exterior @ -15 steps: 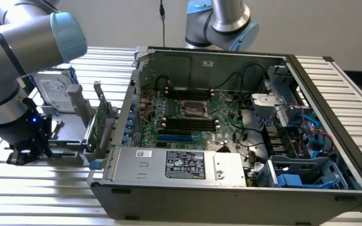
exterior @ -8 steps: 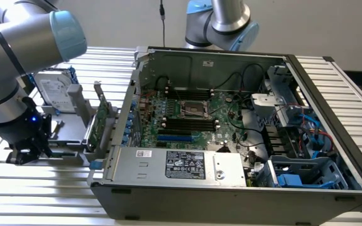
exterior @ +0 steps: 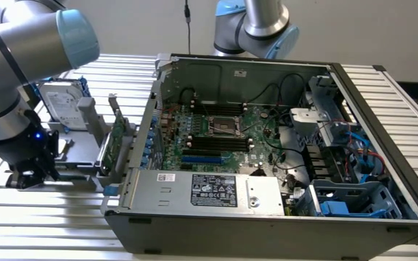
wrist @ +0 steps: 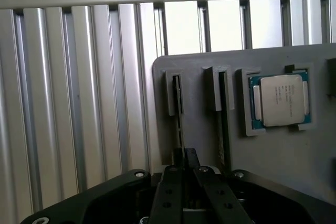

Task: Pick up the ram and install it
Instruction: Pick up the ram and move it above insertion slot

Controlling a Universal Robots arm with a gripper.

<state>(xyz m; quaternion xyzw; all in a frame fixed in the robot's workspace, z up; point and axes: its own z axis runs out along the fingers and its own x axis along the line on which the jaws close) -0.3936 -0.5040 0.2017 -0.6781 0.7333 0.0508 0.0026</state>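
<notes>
At nine o'clock in the exterior view, the gripper (exterior: 29, 178) is hanging low over the grey holder tray (exterior: 77, 152), its black body reaching right down to the tray's end. In the wrist view, the ram (wrist: 178, 109) is standing on edge in a narrow slot of that tray. It is showing as a thin dark strip and running straight in between the fingers (wrist: 171, 186). The jaws are pinching in close, one finger on each side of the stick, so the gripper is clamping the ram while it is sitting in its slot. Just beside it, a second slot (wrist: 223, 114) is showing another dark strip, and beyond that a processor chip (wrist: 278, 99) is lying flat in a square recess. Moving across the exterior view, a silver hard drive (exterior: 63, 106) is standing at ten o'clock. A green expansion card (exterior: 118, 138) is standing upright next to the tray. The open computer case (exterior: 282, 235) is sitting from the centre out to three o'clock, with the motherboard (exterior: 258, 117) lying inside it, well apart from the gripper.
</notes>
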